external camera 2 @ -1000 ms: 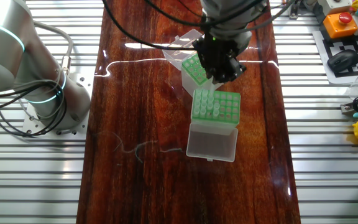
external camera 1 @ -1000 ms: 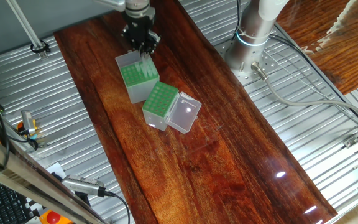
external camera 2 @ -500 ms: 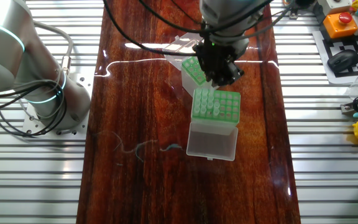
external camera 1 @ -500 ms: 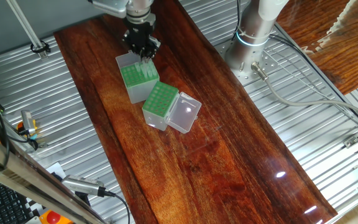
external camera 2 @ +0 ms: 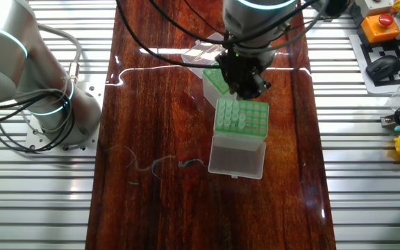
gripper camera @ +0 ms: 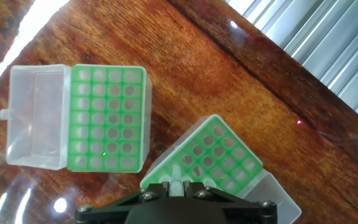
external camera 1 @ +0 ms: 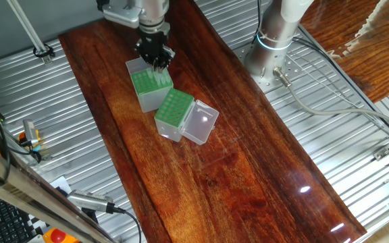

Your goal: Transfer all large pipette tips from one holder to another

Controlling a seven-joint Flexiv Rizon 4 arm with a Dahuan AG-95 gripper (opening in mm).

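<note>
- The table is dark reddish wood, varnished glossy, with bright lamp glints on its grain.
- The surrounding frame is ribbed bare metal with a dull silver sheen.
- One holder has a matt green plastic rack top and a clear, smooth plastic lid.
- Another has the same matt green perforated plastic top; its lid looks frosted and whitish.
- The large pipette tips are translucent whitish plastic.
- The gripper is matt black, with small shiny screws in the hand view.
</note>
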